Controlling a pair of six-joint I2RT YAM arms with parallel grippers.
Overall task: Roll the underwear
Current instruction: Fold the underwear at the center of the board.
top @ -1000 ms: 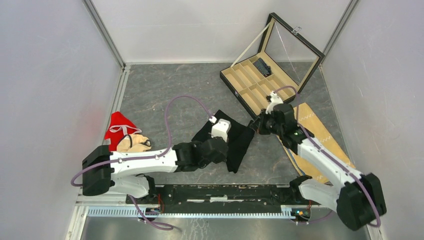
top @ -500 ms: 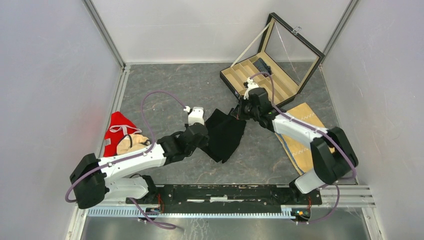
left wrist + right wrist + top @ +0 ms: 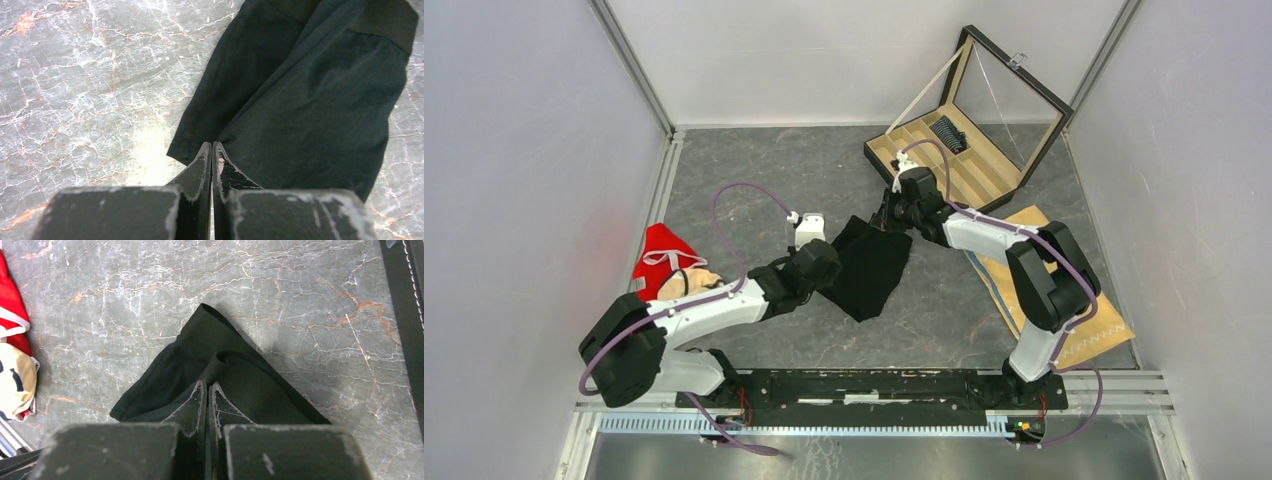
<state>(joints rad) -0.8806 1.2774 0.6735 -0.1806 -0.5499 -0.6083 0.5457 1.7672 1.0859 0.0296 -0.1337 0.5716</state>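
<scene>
Both claws are clamped shut on the black underwear (image 3: 871,268), which lies loosely spread on the grey marble table (image 3: 754,170), about mid-way across. My left gripper (image 3: 212,149) pinches its left edge. My right gripper (image 3: 207,386) has a raised fold at the far corner.

The top camera hangs above and behind the arm bases and looks steeply down from afar over the whole worktop (image 3: 754,170). Each wrist camera sits close behind its own jaws, looking along them at the surface: black underwear (image 3: 310,100) lies ahead and right of the left jaws, and spreads to both sides of the right jaws. All three views share that cloth.
</scene>
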